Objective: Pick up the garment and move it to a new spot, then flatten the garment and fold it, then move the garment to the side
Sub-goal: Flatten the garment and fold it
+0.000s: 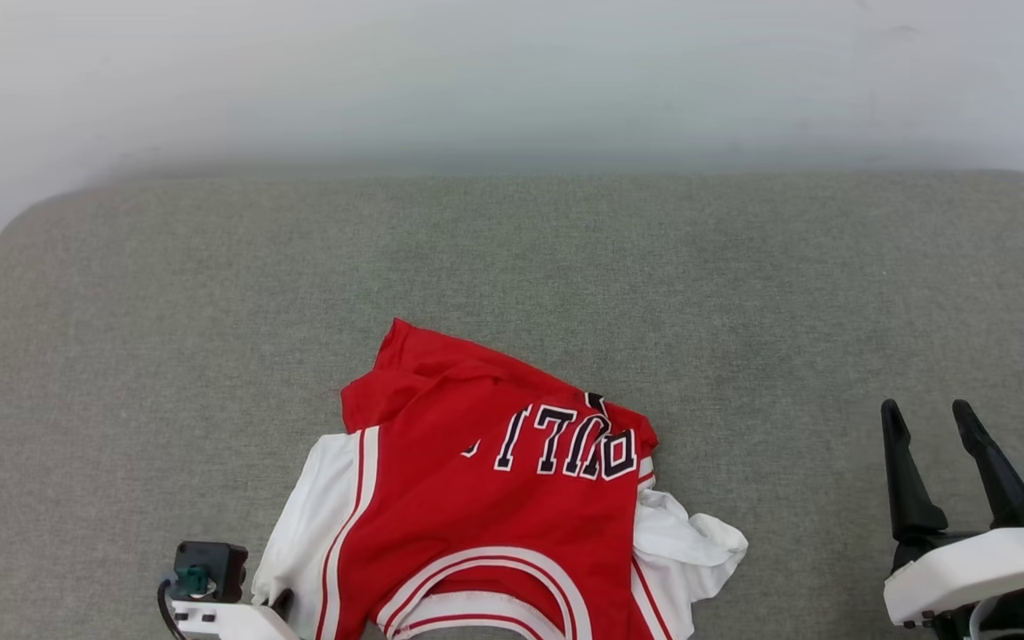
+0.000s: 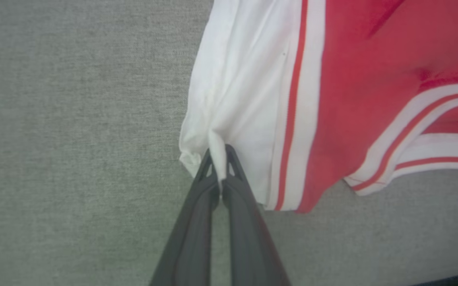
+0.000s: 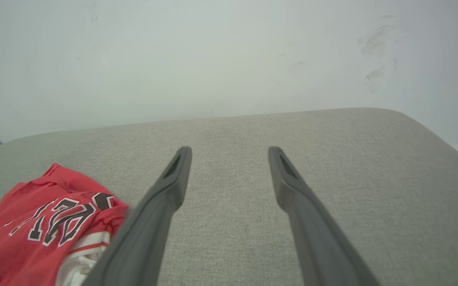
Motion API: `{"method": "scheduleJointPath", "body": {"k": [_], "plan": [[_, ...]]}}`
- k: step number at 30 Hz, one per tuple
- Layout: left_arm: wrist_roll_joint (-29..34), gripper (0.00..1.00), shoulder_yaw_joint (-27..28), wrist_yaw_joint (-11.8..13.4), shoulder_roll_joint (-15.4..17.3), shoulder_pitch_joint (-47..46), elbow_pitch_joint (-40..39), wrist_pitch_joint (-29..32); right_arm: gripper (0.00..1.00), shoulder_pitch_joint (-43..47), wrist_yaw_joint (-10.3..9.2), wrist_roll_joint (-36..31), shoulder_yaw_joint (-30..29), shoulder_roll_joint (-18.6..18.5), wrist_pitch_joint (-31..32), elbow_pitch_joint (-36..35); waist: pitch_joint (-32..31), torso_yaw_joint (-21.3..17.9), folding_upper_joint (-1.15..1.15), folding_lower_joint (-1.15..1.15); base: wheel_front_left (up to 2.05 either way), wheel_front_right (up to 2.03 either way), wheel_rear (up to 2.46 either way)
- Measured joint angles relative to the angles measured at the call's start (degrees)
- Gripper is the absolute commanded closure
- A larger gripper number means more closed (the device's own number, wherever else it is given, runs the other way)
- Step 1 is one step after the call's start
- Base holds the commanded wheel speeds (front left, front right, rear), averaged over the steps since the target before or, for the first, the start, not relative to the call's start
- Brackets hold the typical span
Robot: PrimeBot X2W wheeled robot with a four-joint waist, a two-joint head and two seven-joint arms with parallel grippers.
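Grey fabric surface (image 1: pixel 210 293) against scuffed white wall (image 1: pixel 512 80).

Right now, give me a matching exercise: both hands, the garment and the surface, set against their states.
Column one:
1 left hand
2 right hand
3 garment
4 grey cushion

Column two:
A crumpled, red and white
B open, holding nothing
C shut on white sleeve fabric
D lying beneath the garment

Pairs: 1-C, 2-B, 3-A, 4-D
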Motion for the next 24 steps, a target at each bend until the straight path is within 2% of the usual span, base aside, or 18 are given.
{"method": "scheduleJointPath", "body": {"k": [1,10,17,21,24], "plan": [[0.08,0.0,-0.13,-0.15,-0.51,-0.04,0.73,-1.08,0.0,0.19,0.0,-0.08,-0.1,0.0,0.14,-0.08,-0.29,-0.06,0.0,0.0,0.0,0.0,0.0],[4.25,0.0,0.92,0.35,-3.42,-2.88,2.01,-16.29,0.0,2.31,0.0,-0.93,-0.87,0.0,1.98,-1.38,-3.08,-0.76,0.0,0.0,0.0,0.0,0.0],[6.83,0.0,1.02,-0.01,-6.09,-5.29,-1.98,-27.42,0.0,2.86,0.0,-2.27,-2.74,0.0,4.75,-1.68,-3.26,-1.09,0.0,0.0,0.0,0.0,0.0],[7.56,0.0,0.83,-0.45,-7.39,-6.75,-4.05,-30.04,0.0,3.43,0.0,-2.55,-1.92,-0.02,11.34,-0.67,-2.75,-0.64,0.0,0.0,0.0,0.0,0.0],[8.15,0.0,0.57,-0.46,-8.38,-7.55,-5.33,-30.76,0.0,4.1,0.0,-3.13,1.89,-0.02,18.64,-0.68,-2.23,-0.06,0.0,0.0,0.0,0.0,0.0]]}}
